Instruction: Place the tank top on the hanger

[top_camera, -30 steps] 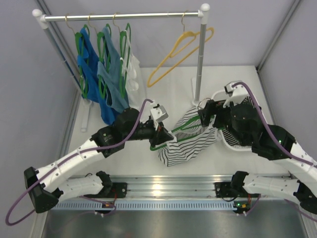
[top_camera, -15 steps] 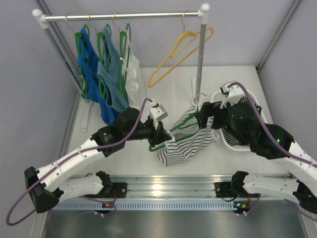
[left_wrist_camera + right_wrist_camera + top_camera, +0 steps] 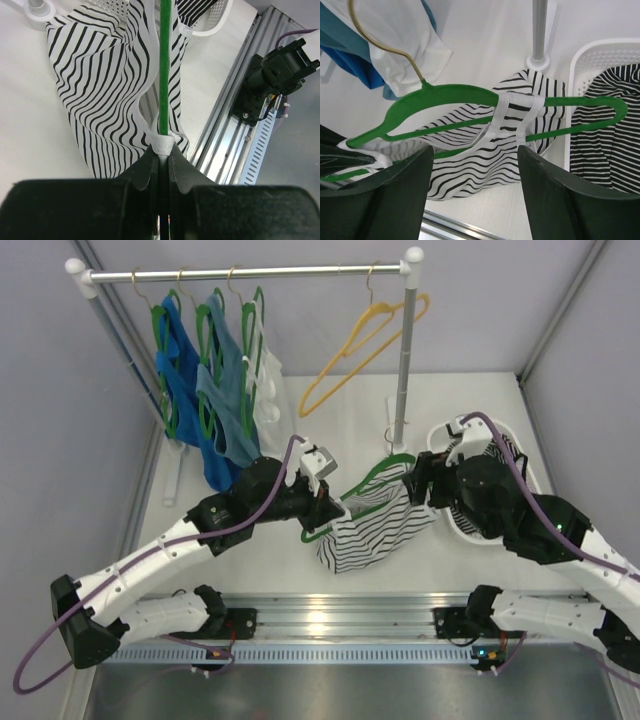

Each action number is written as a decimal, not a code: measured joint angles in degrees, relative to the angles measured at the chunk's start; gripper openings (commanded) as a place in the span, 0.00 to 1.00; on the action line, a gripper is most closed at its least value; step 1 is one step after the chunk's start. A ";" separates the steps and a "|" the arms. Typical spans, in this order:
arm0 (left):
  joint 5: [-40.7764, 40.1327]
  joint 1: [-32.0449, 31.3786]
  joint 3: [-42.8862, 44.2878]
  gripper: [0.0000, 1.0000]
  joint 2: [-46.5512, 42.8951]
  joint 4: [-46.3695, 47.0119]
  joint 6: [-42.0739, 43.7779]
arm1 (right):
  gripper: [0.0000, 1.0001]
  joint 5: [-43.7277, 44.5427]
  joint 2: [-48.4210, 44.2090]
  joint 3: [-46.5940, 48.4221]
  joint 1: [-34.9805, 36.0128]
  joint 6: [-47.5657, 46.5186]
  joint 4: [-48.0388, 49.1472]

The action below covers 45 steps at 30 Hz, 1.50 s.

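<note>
The green hanger (image 3: 372,478) is held level above the table, its brassy hook (image 3: 380,47) pointing to the rack. The striped tank top (image 3: 370,530) hangs from it, one strap (image 3: 520,112) looped over the hanger's right half in the right wrist view, the other at its left end. My left gripper (image 3: 325,508) is shut on the hanger's left end (image 3: 164,75), with a white hem of the tank top (image 3: 95,90) pinched at the jaws. My right gripper (image 3: 474,150) is open and empty, just in front of the hanger (image 3: 445,94) and above the tank top (image 3: 485,160).
A clothes rack (image 3: 250,273) stands at the back with blue tops (image 3: 200,390) and a white top (image 3: 268,390) on green hangers, and a yellow hanger (image 3: 360,345). Its right post (image 3: 403,370) is close behind the hanger. A white basket (image 3: 445,430) holds another striped garment (image 3: 615,130).
My right gripper has come down a little, still close to the tank top and hanger. The hanger's right end now shows bare. The left gripper has kept its hold.
</note>
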 measured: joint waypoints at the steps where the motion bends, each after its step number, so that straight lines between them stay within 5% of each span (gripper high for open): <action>1: -0.04 0.00 0.00 0.00 0.00 0.00 -0.07 | 0.68 0.31 0.02 -0.28 0.00 0.39 -0.50; 23: 0.83 0.00 2.51 0.00 -2.16 -3.67 -0.63 | 0.60 7.45 11.02 -1.36 -1.88 4.83 -4.96; 27: 0.94 0.00 3.45 0.00 -2.64 -4.24 -0.59 | 0.29 7.78 11.69 -1.36 -1.95 4.96 -5.05; 31: 1.03 0.00 3.93 0.00 -2.69 -5.44 -0.20 | 0.09 8.33 11.67 -1.16 -1.95 5.27 -6.10; 45: -1.20 0.00 4.33 0.00 -6.10 -9.51 1.38 | 0.02 11.91 9.40 9.27 -5.77 3.72 -12.57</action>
